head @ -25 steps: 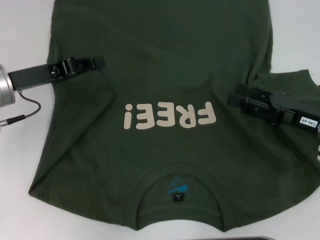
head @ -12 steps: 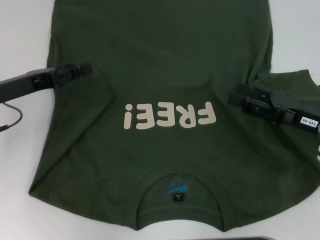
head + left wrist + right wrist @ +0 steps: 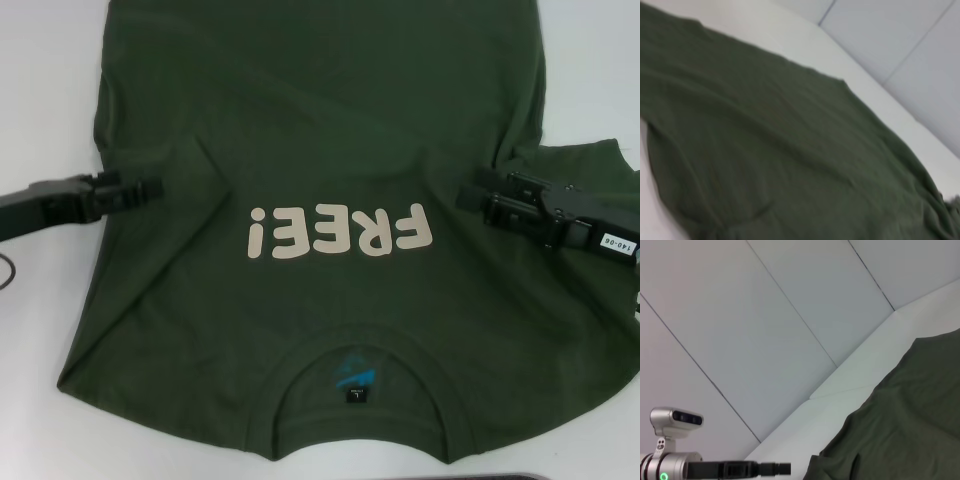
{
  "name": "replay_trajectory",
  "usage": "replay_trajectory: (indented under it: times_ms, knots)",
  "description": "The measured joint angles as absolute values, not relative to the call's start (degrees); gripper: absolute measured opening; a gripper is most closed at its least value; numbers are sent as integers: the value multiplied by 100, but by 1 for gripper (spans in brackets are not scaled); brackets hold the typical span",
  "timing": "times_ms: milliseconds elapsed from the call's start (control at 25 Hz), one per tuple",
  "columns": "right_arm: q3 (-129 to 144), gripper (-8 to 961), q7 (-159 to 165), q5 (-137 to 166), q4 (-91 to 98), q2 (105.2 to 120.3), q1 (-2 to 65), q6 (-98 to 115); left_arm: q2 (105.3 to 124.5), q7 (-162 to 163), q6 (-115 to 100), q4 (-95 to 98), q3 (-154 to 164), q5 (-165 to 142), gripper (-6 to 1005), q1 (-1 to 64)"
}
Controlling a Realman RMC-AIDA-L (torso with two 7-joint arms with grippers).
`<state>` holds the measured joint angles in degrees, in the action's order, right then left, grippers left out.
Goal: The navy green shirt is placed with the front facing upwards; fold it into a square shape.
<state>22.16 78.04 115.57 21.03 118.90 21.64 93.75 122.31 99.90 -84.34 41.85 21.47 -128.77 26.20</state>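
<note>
Since a second ago the left gripper (image 3: 155, 187) has pulled back from over the shirt's left side toward the cloth's edge, and only its slim black tip now reaches over the fabric; the right gripper (image 3: 470, 196) has kept its place.

The green shirt (image 3: 330, 130) lies spread front-up on the white table (image 3: 45, 90), filling most of the head view. It is dark olive, with cream block letters (image 3: 340, 232) reading "FREE!" upside down from the robot's side. Its round collar (image 3: 357, 385) lies nearest the robot, showing a small blue print and a black tag inside. On the left side the sleeve is turned in over the body, making a raised fold beside the left gripper.

From the left wrist, only the plain green cloth (image 3: 790, 150) shows, running off across the table, with a loose fold near one edge. From the right wrist, the shirt's edge (image 3: 900, 425), the pale wall panels and the left arm far off are visible.

Whether the left gripper's fingers are parted or closed cannot be told; the right one's are parted, and it is not pinching the cloth.
</note>
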Motion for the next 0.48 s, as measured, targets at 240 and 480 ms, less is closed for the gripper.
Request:
replay_trajectory:
  times_ms: [240, 480]
  knots:
    - [2215, 704, 7804, 11557, 2075, 11890, 2150, 9372, 12215, 10039, -8663, 4255, 2186, -13270, 876, 2585]
    - [2215, 704, 7804, 11557, 2064, 11890, 2131, 9397, 12216, 10047, -8645, 4242, 2243, -13483, 877, 2607]
